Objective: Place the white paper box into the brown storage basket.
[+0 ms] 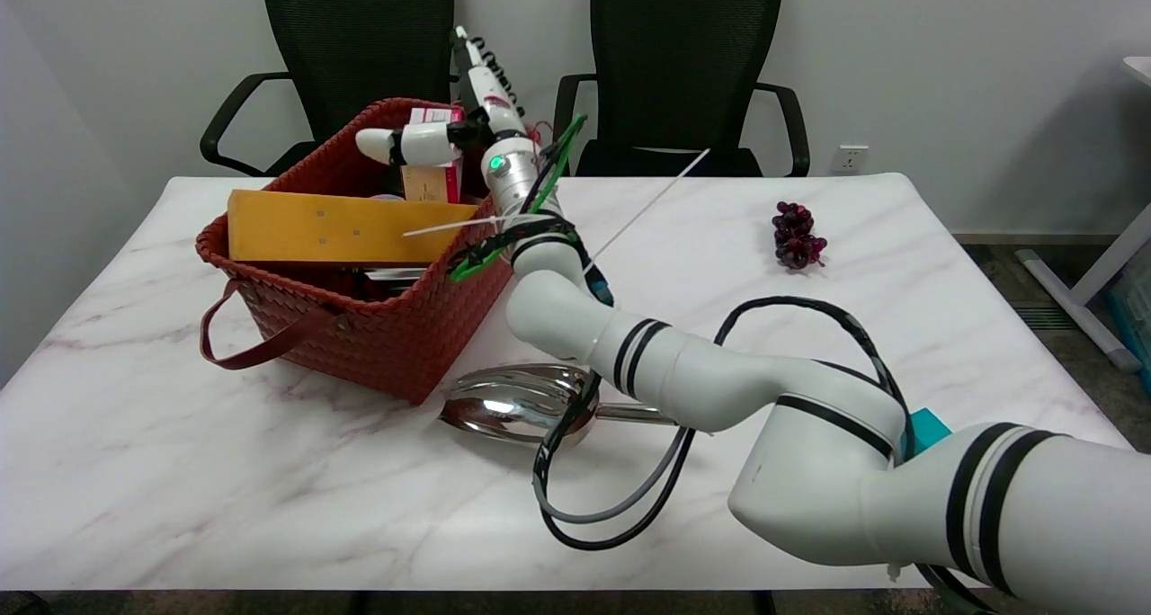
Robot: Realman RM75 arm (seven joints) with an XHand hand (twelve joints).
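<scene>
Nearest the tabletop's front edge, my right arm (809, 444) crosses a metal scoop (521, 404). Over the brown storage basket (378, 327) by the back left corner, my right hand (441, 138) is open beside the white paper box (433, 170), which stands upright inside. Next comes moving the hand away.

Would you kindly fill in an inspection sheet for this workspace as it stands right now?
Surface: white marble-look table, nothing spilled.
Job's things: white paper box with pink print, upright inside the brown storage basket.
Clutter: yellow-brown flat box lying across the basket; metal scoop beside the basket; grape bunch far right.
Robot hand: right robot hand over the basket, against the box; gripper open.
Cables: black and grey loops on the table; green cable on the forearm.
Surroundings: two black office chairs, wall socket.
</scene>
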